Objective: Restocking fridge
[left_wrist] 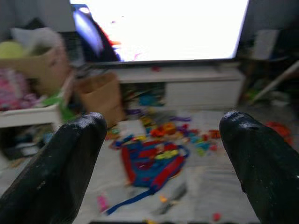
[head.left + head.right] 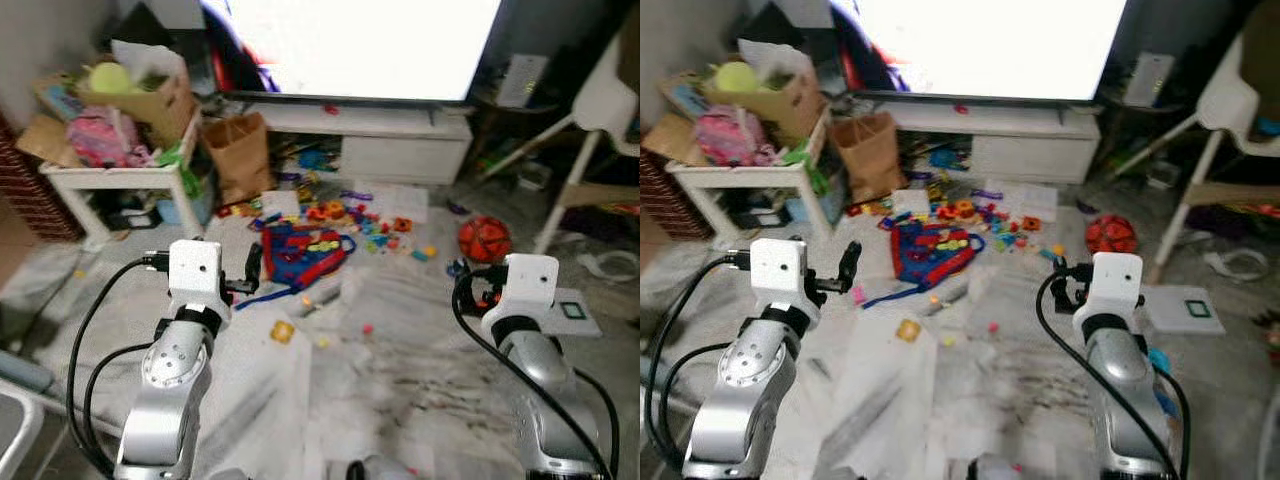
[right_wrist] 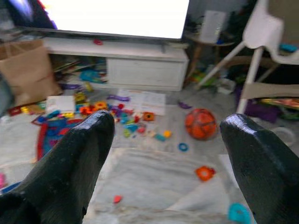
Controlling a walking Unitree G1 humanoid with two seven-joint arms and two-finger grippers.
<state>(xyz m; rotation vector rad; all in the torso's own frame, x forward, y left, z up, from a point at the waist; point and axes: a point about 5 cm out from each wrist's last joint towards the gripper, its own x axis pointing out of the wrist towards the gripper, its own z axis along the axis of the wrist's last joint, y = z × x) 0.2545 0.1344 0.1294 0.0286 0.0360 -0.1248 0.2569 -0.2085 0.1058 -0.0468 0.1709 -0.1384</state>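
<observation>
I stand in a living room, both arms raised in front of me over a pale grey rug [image 2: 400, 340]. My left gripper [image 1: 161, 140] is open, its two black fingers wide apart with nothing between them. My right gripper [image 3: 166, 140] is open too and holds nothing. Ahead, a bright television screen [image 2: 360, 45] stands on a low white cabinet [image 2: 400, 150]. In the head views the left fingers [image 2: 252, 265] point toward the scattered toys.
Several small toys and a blue and red fabric piece [image 2: 305, 250] litter the floor ahead. A brown paper bag [image 2: 238, 155] and a cluttered white side table [image 2: 110, 180] stand at the left. A red ball [image 2: 485, 238] and a white high chair [image 2: 590, 130] are at the right.
</observation>
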